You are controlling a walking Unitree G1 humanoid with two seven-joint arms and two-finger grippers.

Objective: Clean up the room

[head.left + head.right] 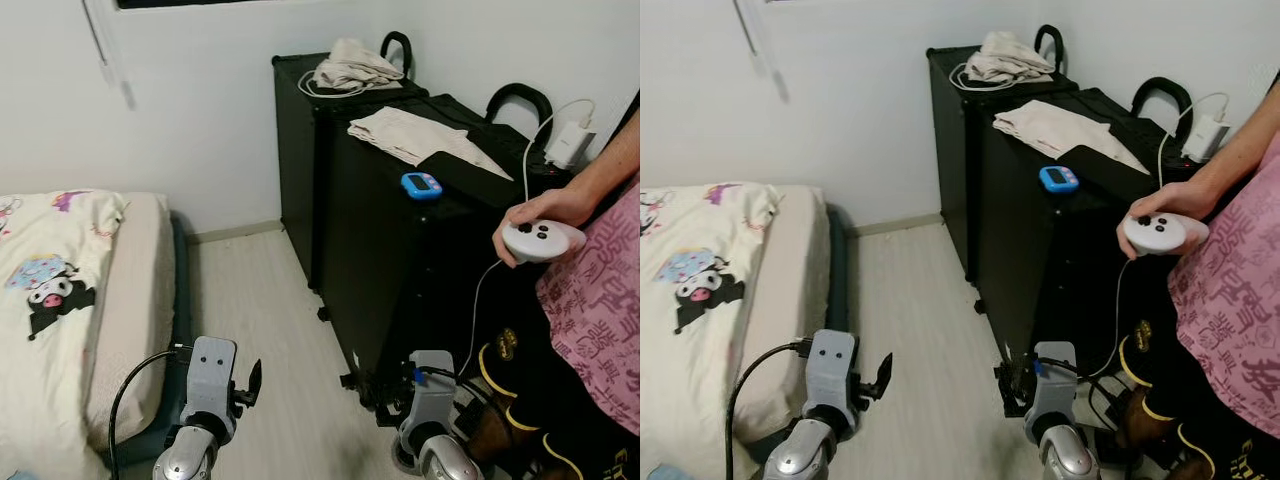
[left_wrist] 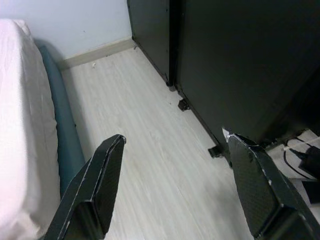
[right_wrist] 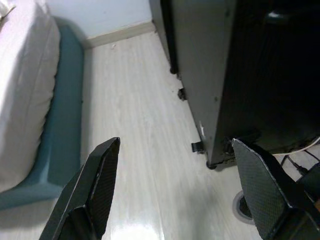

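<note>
**Soft cloths on the black cases, both tools empty**

The likeliest things to tidy lie at the upper right of the head views: a crumpled cloth with a white cable (image 1: 352,70) on the rear black case (image 1: 295,150), and a flat folded cloth (image 1: 410,135) on the nearer black case (image 1: 380,260), just beside a small blue timer (image 1: 421,185). A white charger (image 1: 567,143) sits at the far right edge.

Judging by their folds, both cloths are light, limp and not fragile; a pinch at a bunched ridge or a free corner should lift them, though they will drape and may drag the cable or nudge the timer. The timer looks hard and smooth, better taken across its short sides.

At the bottom of the frame, the left tool (image 2: 172,187) and the right tool (image 3: 175,190) hang low over the pale wooden floor (image 1: 270,340), each with fingers spread wide and nothing between them. The bed (image 1: 70,300) fills the lower left. A person's hand (image 1: 545,215) at the right edge holds a white controller (image 1: 542,240).
</note>
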